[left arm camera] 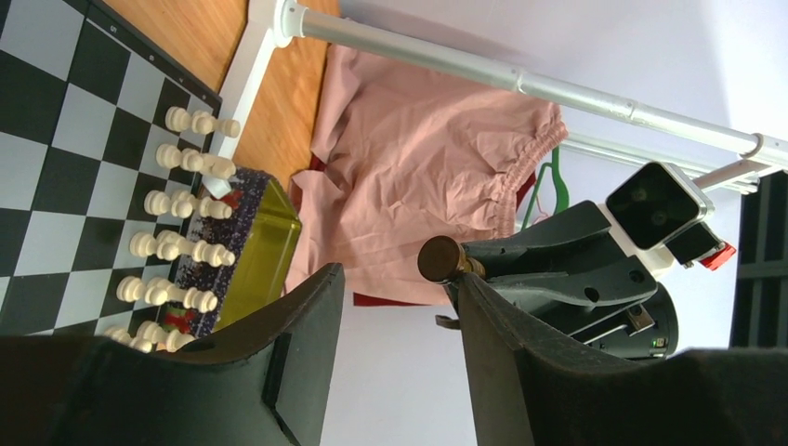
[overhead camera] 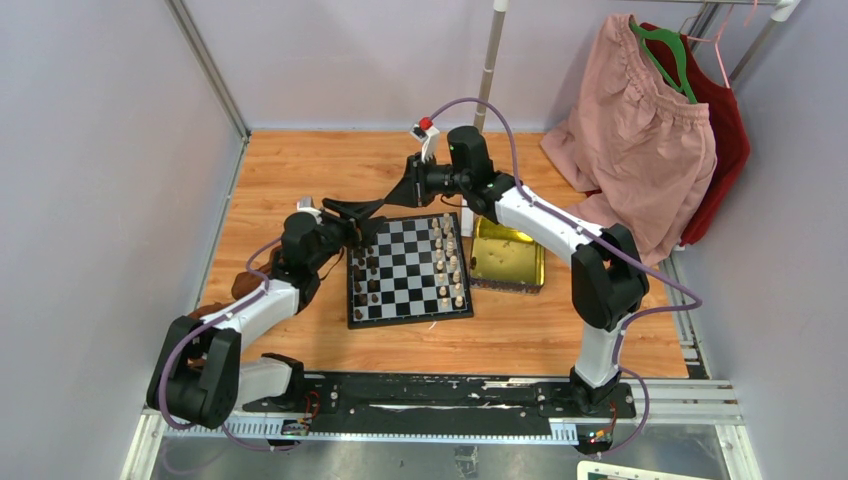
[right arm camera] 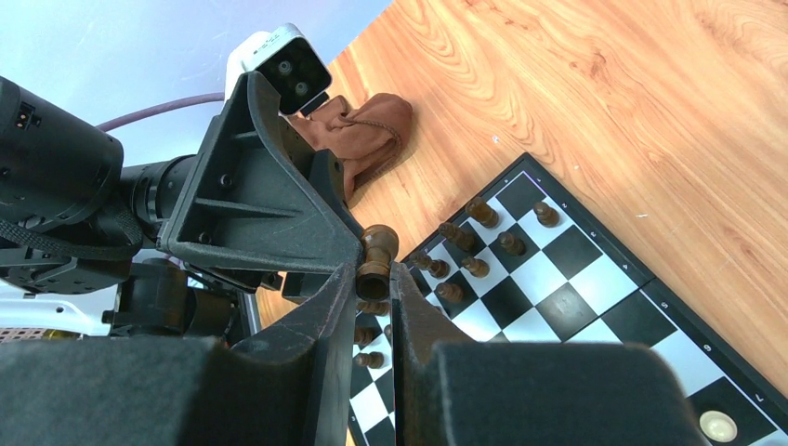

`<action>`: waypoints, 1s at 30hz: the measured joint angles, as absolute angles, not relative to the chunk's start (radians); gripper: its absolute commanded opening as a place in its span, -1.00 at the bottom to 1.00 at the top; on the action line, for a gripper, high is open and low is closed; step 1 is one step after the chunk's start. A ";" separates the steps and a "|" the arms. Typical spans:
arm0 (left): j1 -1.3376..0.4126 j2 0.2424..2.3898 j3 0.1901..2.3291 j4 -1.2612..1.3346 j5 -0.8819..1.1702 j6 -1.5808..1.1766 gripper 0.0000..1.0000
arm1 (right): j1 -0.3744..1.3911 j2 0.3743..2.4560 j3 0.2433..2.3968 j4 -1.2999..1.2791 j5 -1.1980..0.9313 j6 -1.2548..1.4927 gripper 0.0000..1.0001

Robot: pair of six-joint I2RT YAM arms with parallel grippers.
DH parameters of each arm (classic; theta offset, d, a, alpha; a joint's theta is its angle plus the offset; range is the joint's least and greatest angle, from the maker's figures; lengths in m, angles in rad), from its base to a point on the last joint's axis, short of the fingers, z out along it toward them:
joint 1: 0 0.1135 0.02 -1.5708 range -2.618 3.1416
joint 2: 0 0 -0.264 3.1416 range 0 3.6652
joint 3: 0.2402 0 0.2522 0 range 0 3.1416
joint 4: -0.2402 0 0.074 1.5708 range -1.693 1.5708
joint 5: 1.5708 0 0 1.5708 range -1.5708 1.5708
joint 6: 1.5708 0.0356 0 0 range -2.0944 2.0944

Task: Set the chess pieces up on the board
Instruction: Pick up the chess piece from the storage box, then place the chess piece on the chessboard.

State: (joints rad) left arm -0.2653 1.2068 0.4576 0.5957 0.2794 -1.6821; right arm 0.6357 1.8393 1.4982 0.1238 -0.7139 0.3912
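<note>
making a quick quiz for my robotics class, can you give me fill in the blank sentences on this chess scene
The right gripper is shut on a ___ chess piece. The left gripper has its jaws ___. In the top view the gold tray lies to the ___ of the board.
Missing words: dark, open, right.

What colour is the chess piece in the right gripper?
The chess piece is dark brown, clearest in the right wrist view.

No legible text anywhere; only tiny, unreadable marks on the rim of the board (right arm camera: 609,316)
</note>
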 measured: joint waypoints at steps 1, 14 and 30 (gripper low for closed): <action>-0.265 1.207 0.458 0.594 0.279 -1.682 0.10 | 0.636 1.839 1.498 0.124 -0.714 0.391 -1.00; -0.263 1.207 0.458 0.574 0.279 -1.674 0.19 | 0.637 1.839 1.488 0.126 -0.714 0.380 -1.00; -0.171 1.176 0.458 0.518 0.261 -1.631 0.24 | 0.681 1.856 1.593 -0.071 -0.680 0.274 -1.00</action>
State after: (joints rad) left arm -0.1715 1.1763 0.4576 0.5179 0.2611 -1.6314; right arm 0.6807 1.8561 1.5929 -0.0708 -0.6796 0.2745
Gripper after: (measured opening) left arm 0.615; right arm 0.205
